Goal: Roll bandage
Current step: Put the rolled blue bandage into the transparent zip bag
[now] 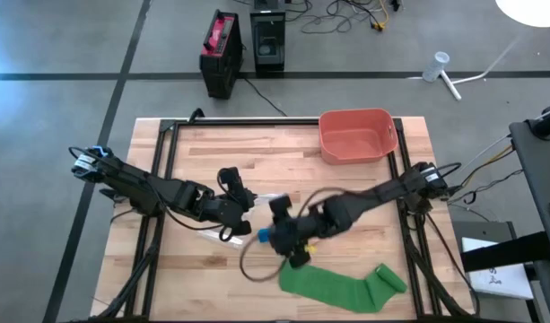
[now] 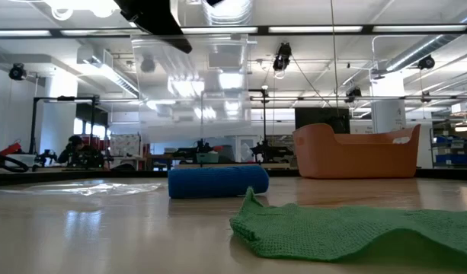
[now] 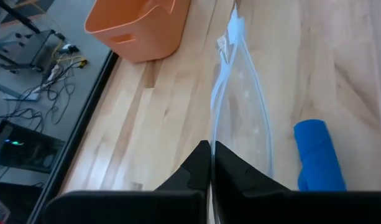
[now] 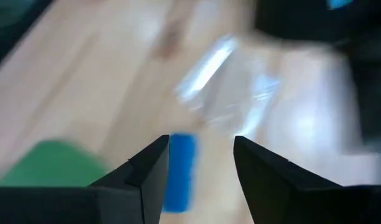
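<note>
— Two arms meet near the middle of the wooden table (image 1: 203,152); how much room is around them?

— Plenty toward the far left side, where bare planks run up to the black frame. The near edge is tighter: the green bandage (image 1: 342,287) lies only partly unrolled there, its right end still rolled up, on the right half, close to the table's front edge.

— And the blue roll (image 2: 218,182)?

— It lies on its side on the wood, just beyond the green bandage's far corner in the low view, apart from it as far as I can tell. The right gripper (image 4: 199,171) hovers over it with fingers spread; the roll shows in the gap between them, not clamped.

— The left gripper (image 3: 210,163)?

— Pinched tight on the edge of a clear plastic bag (image 3: 240,118), which stretches away across the planks, next to the blue roll.

— Any containers?

— One orange tub (image 1: 357,135) sits at the far edge, right of centre, well apart from both grippers. Looking down into it, nothing shows inside.
</note>
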Robot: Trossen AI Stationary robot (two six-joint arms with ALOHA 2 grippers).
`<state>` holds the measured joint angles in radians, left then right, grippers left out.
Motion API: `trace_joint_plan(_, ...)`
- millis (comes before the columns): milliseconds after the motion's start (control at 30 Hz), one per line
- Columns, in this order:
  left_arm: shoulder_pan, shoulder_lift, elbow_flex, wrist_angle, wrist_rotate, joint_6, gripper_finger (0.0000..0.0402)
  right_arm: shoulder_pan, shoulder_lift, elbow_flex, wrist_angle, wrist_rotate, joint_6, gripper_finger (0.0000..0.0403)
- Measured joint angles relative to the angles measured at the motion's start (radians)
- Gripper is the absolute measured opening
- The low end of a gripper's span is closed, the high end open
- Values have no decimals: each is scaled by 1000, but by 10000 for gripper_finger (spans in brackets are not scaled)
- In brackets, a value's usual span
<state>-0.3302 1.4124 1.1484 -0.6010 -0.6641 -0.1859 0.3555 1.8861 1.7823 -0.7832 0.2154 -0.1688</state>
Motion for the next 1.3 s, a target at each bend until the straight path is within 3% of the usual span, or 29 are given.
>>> trace_joint_plan(300, -2, 0, -33, -2, 17, -63, 0, 7, 98, -183, 21, 14, 146, 202)
trace_joint_plan(533, -2, 0, -82, 64, 48, -67, 0, -10, 197, -192, 31, 76, 143, 238)
trace_joint_plan(767, -4, 0, -91, 65, 54, -89, 0, -63, 237, -192, 29, 55, 169, 258)
trace_joint_plan(867, -4, 0, -91, 64, 55, -93, 0, -82, 250, -192, 43, -28, 170, 258)
trace_joint_plan(1067, -4, 0, -91, 62, 55, -94, 0, -98, 269, -191, 61, -67, 152, 221)
trace_joint_plan(1300, -4, 0, -91, 64, 55, -97, 0, -99, 245, -192, 48, -52, 133, 101)
